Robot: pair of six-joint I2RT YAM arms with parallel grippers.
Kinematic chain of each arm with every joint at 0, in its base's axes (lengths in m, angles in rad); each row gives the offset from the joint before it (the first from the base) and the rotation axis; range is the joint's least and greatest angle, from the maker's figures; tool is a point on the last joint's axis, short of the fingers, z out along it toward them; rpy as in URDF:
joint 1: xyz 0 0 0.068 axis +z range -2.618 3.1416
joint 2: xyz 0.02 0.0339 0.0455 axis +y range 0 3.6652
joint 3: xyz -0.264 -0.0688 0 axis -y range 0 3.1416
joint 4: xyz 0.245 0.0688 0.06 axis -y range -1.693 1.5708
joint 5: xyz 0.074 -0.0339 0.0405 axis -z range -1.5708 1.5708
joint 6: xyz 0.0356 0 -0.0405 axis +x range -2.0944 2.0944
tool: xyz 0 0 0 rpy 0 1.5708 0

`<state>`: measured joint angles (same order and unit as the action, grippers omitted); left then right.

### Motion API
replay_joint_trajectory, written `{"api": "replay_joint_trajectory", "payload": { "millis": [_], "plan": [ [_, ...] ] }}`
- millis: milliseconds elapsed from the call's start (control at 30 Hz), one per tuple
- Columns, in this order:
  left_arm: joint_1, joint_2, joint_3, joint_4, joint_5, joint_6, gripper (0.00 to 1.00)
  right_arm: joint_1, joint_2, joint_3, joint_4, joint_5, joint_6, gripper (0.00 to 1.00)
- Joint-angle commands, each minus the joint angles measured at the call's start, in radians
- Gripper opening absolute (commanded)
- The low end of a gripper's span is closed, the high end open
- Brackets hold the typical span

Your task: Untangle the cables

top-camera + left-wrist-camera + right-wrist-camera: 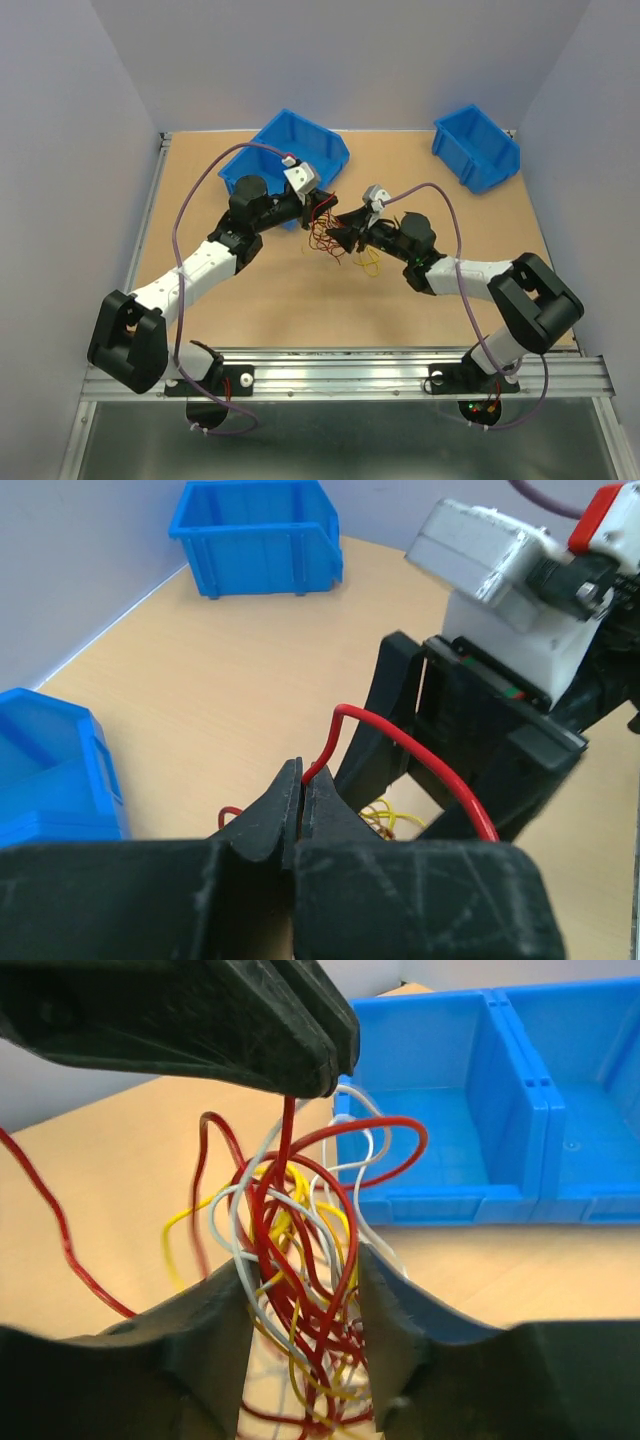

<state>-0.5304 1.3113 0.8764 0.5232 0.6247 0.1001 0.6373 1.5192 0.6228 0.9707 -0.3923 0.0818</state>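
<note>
The cables [328, 243] are a small bunch of red, yellow and white wires hanging between my two grippers above the mid-table. My left gripper [322, 208] is shut on one red wire [345, 720], which arcs out of its tips [301, 780] toward the right gripper's black body [470, 740]. My right gripper [347, 232] is closing around the rest of the bunch [300, 1260], whose wires fill the gap between its fingers [205, 1330]. In the right wrist view the left gripper [320, 1070] pinches the red wire [288, 1130] just above the bunch. A few yellow loops [368, 262] hang low.
A blue bin [285, 150] stands right behind the left gripper, seen close in the right wrist view [450, 1130]. A second blue bin [478, 147] stands at the back right. Purple cords [190, 210] loop along both arms. Grey walls enclose the table.
</note>
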Motion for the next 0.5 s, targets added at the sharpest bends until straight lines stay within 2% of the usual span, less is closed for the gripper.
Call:
{"api": "replay_joint_trajectory", "payload": {
  "millis": [0,100,133,233,300,367,467],
  "plan": [
    [-0.003,-0.053,-0.001,0.072,-0.003,-0.016,0.00,0.010,0.056,0.086,0.097,-0.026,-0.013,0.34],
    [0.000,-0.076,-0.005,0.074,-0.075,-0.026,0.00,0.012,0.079,0.092,0.112,-0.023,-0.014,0.19],
    [0.001,-0.089,-0.010,0.075,-0.113,-0.027,0.00,0.010,0.081,0.092,0.112,-0.019,-0.016,0.18],
    [0.032,-0.163,-0.083,0.160,-0.349,-0.095,0.00,0.009,0.070,0.068,0.111,0.045,-0.027,0.09],
    [0.049,-0.214,-0.131,0.216,-0.434,-0.134,0.00,0.010,0.064,0.054,0.111,0.107,-0.039,0.04],
    [0.056,-0.292,-0.195,0.287,-0.520,-0.158,0.00,0.010,0.053,0.042,0.109,0.141,-0.043,0.02],
    [0.061,-0.378,-0.255,0.350,-0.730,-0.183,0.00,0.004,0.029,0.008,0.109,0.229,-0.050,0.03]
  ]
}}
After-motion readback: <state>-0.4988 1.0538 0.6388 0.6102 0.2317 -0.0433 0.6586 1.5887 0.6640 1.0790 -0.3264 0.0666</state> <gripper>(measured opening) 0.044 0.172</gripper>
